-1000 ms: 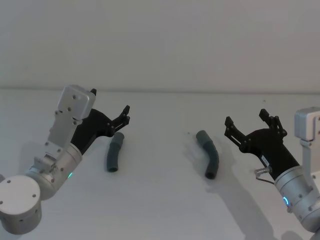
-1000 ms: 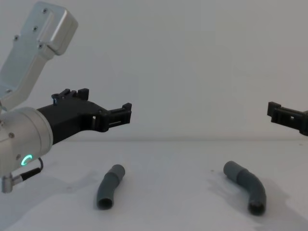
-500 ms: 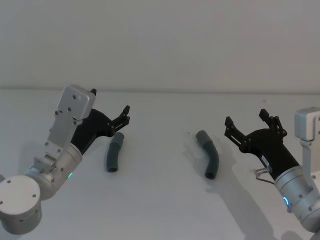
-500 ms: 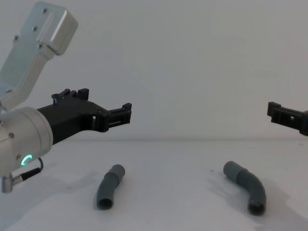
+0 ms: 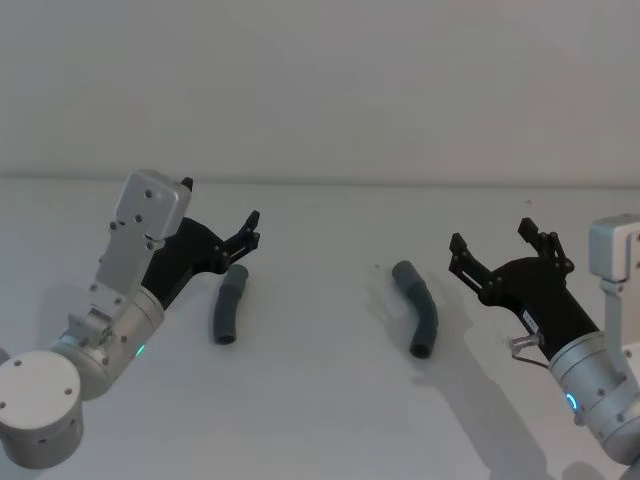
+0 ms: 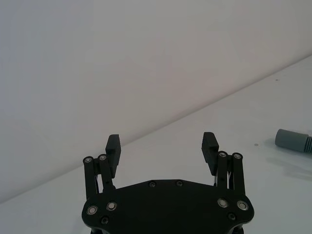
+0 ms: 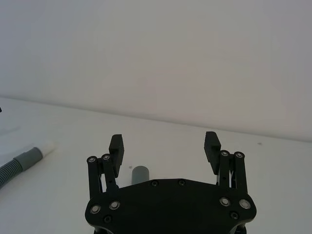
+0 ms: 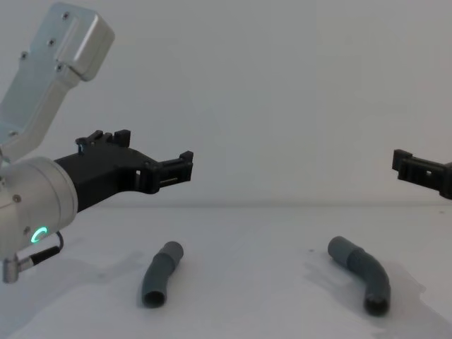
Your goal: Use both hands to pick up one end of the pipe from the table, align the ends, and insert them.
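Note:
Two grey bent pipe pieces lie apart on the white table (image 5: 320, 410). The left pipe (image 5: 228, 305) (image 8: 161, 273) rests just below my left gripper (image 5: 220, 203) (image 8: 154, 150), which hovers open above its far end. To the left of my right gripper (image 5: 492, 236), which is also open and raised, lies the right pipe (image 5: 418, 308) (image 8: 361, 272). In the right wrist view the open gripper (image 7: 164, 144) has one grey end (image 7: 140, 173) low between its fingers, and the other piece's grey cuff (image 7: 46, 146) shows farther off. The left wrist view shows the open gripper (image 6: 161, 141) and a grey cuff (image 6: 292, 140) to one side.
A plain pale wall rises behind the table. Bare table surface stretches between the two pipe pieces and in front of them.

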`<action>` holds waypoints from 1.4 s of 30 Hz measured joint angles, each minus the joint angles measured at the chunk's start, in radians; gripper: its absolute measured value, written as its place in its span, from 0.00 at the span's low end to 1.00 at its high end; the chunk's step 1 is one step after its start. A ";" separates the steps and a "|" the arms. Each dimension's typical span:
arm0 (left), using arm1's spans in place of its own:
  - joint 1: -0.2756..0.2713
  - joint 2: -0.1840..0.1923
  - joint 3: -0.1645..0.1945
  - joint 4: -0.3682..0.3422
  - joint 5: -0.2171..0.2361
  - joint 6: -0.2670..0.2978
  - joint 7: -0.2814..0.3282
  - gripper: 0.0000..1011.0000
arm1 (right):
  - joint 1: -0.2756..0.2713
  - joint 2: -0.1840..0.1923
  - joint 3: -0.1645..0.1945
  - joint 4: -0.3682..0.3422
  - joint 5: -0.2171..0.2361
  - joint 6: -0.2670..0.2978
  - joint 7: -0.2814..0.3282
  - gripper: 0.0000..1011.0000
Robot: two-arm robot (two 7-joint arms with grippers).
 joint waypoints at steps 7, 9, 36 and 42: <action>0.000 0.000 0.000 0.000 0.000 0.000 0.000 0.99 | 0.000 0.000 0.000 0.000 0.000 0.000 0.000 0.99; 0.000 0.000 0.000 0.000 0.000 0.000 0.000 0.99 | 0.000 0.000 0.000 0.000 0.000 0.000 0.000 0.99; 0.002 -0.003 0.000 -0.004 -0.001 0.016 0.000 0.99 | 0.000 0.000 0.000 0.000 0.000 0.000 0.000 0.99; 0.010 -0.013 -0.002 -0.023 -0.009 0.071 0.005 0.99 | 0.000 0.000 0.000 0.000 0.000 0.000 0.000 0.99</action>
